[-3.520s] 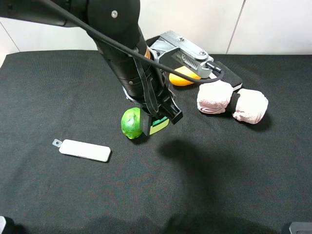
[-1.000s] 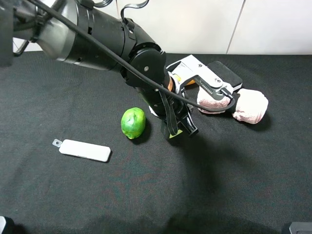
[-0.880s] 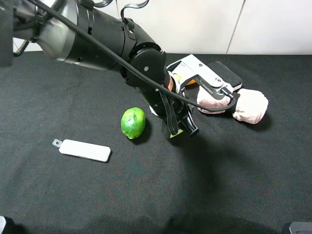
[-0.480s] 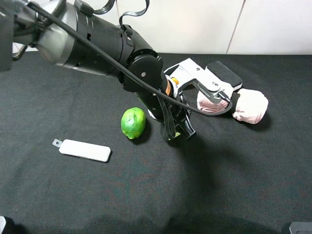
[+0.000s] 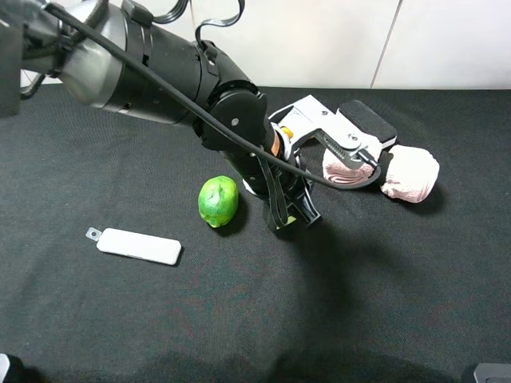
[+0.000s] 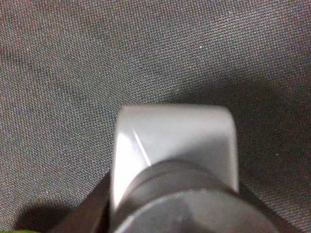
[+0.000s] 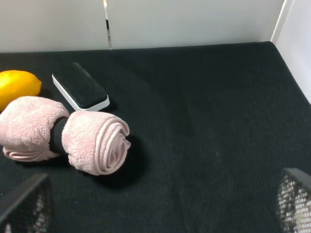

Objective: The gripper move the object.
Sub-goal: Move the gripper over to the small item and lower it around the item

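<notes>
In the exterior high view my left gripper [image 5: 291, 212], black jaws on a bulky black arm with a silver bracket [image 5: 335, 136], is shut on the small dark pump bottle [image 5: 294, 217]. It holds the bottle low at the black cloth, just right of the green lime [image 5: 218, 200]. Only a sliver of the pale green label shows between the jaws. The left wrist view is filled by the bottle's grey pump head [image 6: 175, 141] over the cloth. My right gripper [image 7: 158, 206] is open and empty, its mesh fingertips [image 7: 24, 204] at the frame's corners.
A white flat stick [image 5: 136, 246] lies left of the lime. A rolled pink towel [image 5: 383, 169], a black-and-white eraser block [image 5: 369, 121] and an orange-yellow fruit [image 7: 17, 86] lie at the back right. A white wall borders the table [image 5: 359, 303] behind.
Since 3.5 s ago the left gripper carried the bottle from right beside the lime to the right. It then sank slightly and moved a little back toward the lime, and now it is still.
</notes>
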Robot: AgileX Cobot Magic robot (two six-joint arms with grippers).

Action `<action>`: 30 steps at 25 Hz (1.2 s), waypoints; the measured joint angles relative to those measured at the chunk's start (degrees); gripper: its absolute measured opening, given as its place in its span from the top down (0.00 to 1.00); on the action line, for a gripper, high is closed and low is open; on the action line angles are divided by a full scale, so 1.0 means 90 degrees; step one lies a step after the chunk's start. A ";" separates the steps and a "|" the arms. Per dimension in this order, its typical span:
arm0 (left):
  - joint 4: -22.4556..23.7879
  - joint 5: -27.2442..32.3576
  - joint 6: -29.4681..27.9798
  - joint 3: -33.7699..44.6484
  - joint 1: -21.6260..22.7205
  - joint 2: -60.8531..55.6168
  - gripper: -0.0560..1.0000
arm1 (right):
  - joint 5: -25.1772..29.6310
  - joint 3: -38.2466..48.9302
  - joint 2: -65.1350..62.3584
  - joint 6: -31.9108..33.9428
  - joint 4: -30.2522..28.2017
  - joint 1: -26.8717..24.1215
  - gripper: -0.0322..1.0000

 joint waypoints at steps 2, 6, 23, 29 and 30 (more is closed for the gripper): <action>0.0000 0.0006 0.0000 0.0000 0.0000 0.0000 0.52 | 0.0000 0.0000 0.0000 0.0000 0.0000 0.0000 0.30; 0.0000 0.0041 -0.0011 0.0000 0.0000 0.0000 0.52 | 0.0000 0.0000 0.0000 0.0000 0.0000 0.0000 0.30; 0.0000 0.0191 -0.0019 0.0000 0.0000 0.0000 0.52 | 0.0000 0.0000 0.0000 0.0000 0.0000 0.0000 0.30; 0.0000 0.0315 -0.0019 0.0000 0.0000 0.0000 0.52 | 0.0000 0.0000 0.0000 0.0000 0.0000 0.0000 0.30; 0.0000 0.0322 -0.0019 0.0000 0.0000 0.0000 0.52 | 0.0000 0.0000 0.0000 0.0000 0.0000 0.0000 0.30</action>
